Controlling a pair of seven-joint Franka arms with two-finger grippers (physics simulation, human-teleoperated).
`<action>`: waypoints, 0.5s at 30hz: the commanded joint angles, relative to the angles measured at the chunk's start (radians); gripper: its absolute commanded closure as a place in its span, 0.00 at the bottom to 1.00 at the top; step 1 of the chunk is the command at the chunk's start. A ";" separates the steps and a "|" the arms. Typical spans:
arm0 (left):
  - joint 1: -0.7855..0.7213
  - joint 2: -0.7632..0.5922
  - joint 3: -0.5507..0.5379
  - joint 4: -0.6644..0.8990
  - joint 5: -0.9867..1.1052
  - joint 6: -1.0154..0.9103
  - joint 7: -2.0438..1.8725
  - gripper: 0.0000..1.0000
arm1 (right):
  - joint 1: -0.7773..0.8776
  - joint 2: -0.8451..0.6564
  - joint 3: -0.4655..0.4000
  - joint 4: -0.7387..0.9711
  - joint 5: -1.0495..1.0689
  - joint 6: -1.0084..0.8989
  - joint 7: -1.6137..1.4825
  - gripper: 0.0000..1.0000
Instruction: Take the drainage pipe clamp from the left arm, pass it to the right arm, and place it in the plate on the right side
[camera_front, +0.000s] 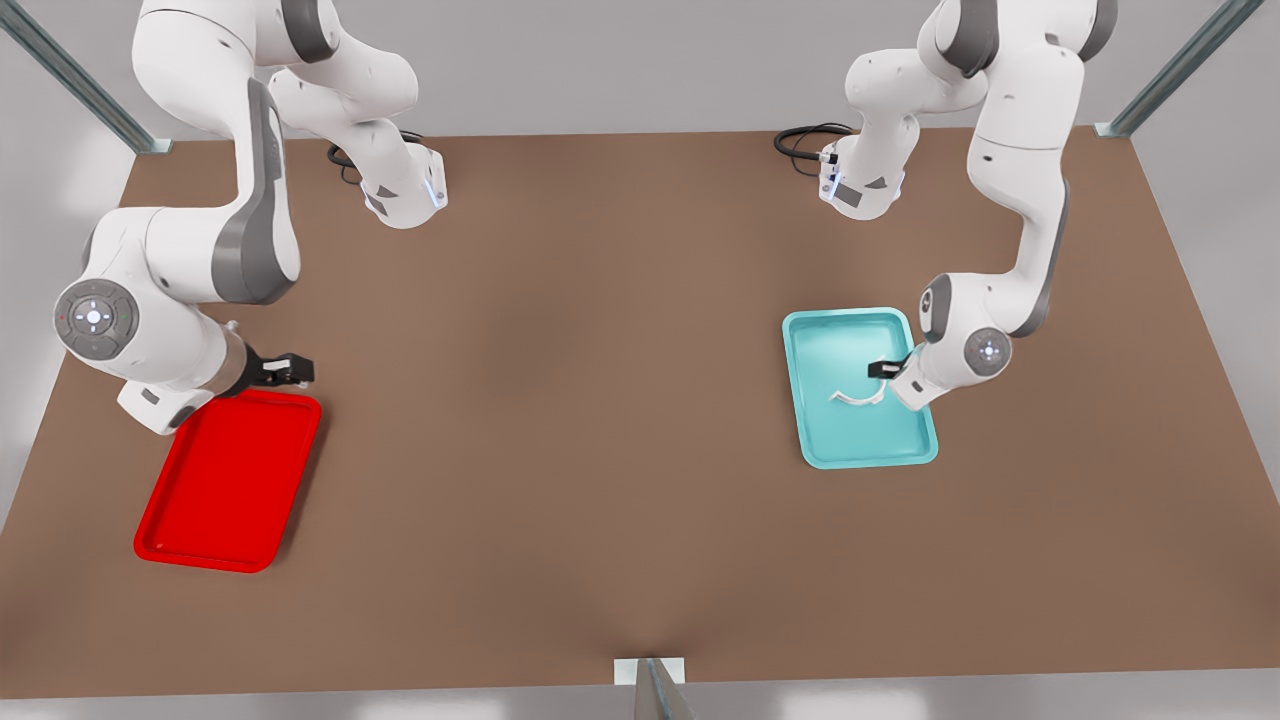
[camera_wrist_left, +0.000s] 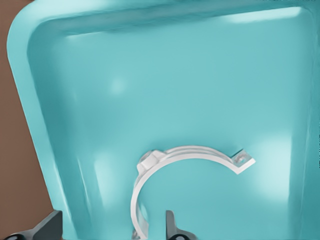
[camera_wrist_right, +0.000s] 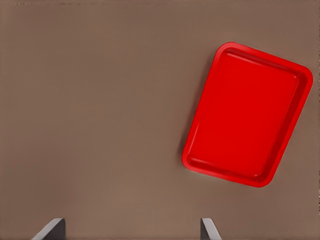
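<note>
Clamp (camera_front: 858, 398) lies flat in the teal tray (camera_front: 815, 440) at the frame's right, its arc end between the spread fingers of the left end effector (camera_front: 884, 369); right end effector (camera_front: 285, 371), open and empty, waits above the red plate (camera_front: 160, 535) at lower left.

A brown table (camera_front: 600, 400) carries two shallow trays, well apart. The red plate (camera_front: 228, 482) lies flat near the front view's left edge, beside my right arm; the teal tray (camera_front: 858, 388) sits toward the front view's right. Black cables (camera_front: 805, 140) coil by my arm bases at the far edge.
</note>
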 joint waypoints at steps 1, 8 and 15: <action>-0.013 0.001 -0.005 -0.009 0.001 0.131 0.040 0.00 | 0.001 -0.001 -0.001 0.001 -0.002 0.007 -0.014 0.00; -0.028 0.014 -0.004 -0.032 -0.001 0.133 0.029 0.01 | 0.002 0.010 -0.001 0.004 0.000 0.002 -0.026 0.00; -0.016 0.027 -0.005 -0.030 -0.002 0.133 -0.125 0.35 | 0.004 0.011 -0.001 0.006 0.001 0.007 -0.020 0.00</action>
